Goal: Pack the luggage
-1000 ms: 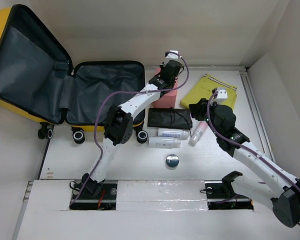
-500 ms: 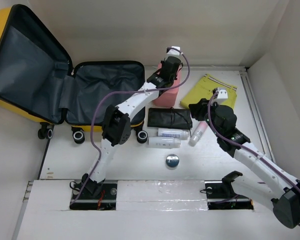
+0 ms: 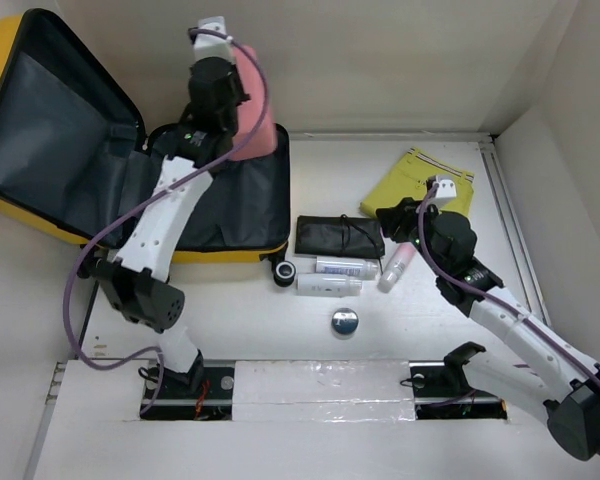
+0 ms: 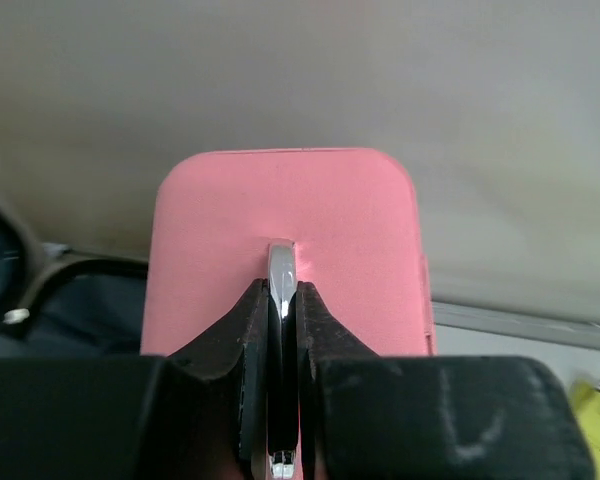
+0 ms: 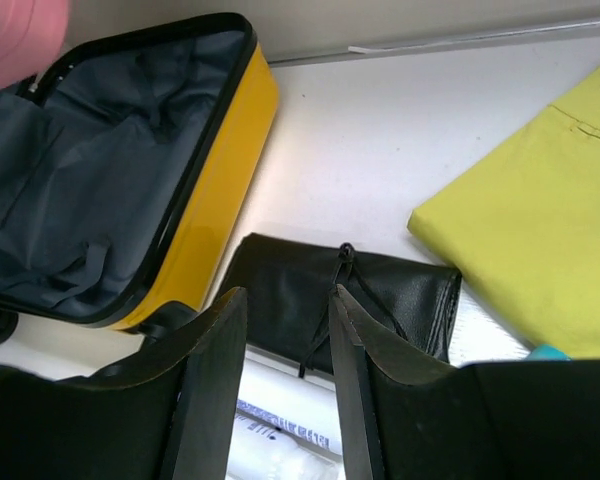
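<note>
Left gripper (image 4: 282, 300): clamped tight on the thin metal handle (image 4: 282, 258) of the pink case (image 4: 280, 200).
Left arm (image 3: 165, 215): stretched far forward and to the left, holding the case up at the far edge of the luggage (image 3: 230, 255).
Right gripper (image 5: 285, 310): jaws parted, empty, hovering over the black pouch (image 5: 380, 290).
Right arm (image 3: 510, 325): bent, reaching toward mid-table.
Luggage: open at the far left, lid (image 3: 40, 130) spread leftward, grey lining showing.
Table (image 3: 280, 320): white; pouch, bottles (image 3: 340, 268), round tin (image 3: 345, 321) and yellow garment (image 3: 420, 180) right of the luggage.
Room: plain pale walls (image 3: 380, 60).
</note>
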Controlling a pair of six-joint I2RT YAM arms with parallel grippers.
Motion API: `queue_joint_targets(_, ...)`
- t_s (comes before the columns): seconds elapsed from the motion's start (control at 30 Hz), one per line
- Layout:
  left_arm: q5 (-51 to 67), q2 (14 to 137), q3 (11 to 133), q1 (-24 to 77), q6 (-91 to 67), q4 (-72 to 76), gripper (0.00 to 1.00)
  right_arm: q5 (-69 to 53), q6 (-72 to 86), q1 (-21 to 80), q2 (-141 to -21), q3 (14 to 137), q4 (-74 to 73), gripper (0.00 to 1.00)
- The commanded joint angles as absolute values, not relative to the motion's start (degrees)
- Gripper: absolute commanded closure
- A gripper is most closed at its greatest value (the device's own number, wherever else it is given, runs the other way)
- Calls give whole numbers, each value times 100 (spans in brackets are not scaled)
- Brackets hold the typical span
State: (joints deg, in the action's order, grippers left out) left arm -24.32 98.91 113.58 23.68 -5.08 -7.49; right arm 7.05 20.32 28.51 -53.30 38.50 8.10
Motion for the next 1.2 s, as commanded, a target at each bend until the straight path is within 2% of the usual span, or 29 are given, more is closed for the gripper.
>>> queue_joint_targets(0.0, -2435, 9528, 10812, 1935, -281, -352, 100, 562, 1969, 2821, -5159, 3973, 1028, 56)
queue_joint_targets(0.17, -1689, 9097, 9540, 1030, -212, 210, 100, 483, 1969, 2873, -5159, 3973, 1028, 56)
queue_joint_targets(0.33, -898, 9044, 8826, 344, -97, 517, 100, 483, 2021, 2874, -5159, 3973, 1028, 56)
queue_joint_targets(0.67, -1010, 9421, 8771, 220, 254, 457, 100, 545, 2021, 2874, -5212, 4025, 1028, 56)
queue_joint_targets(1.13, -1334, 9545, 7998, -141, 396, 914, 100, 598, 2021, 2927, -5273, 4025, 1028, 54)
queue_joint_targets(1.17, -1397, 9632, 7998, -141, 396, 914, 86, 598, 2021, 2927, -5273, 4025, 1028, 52)
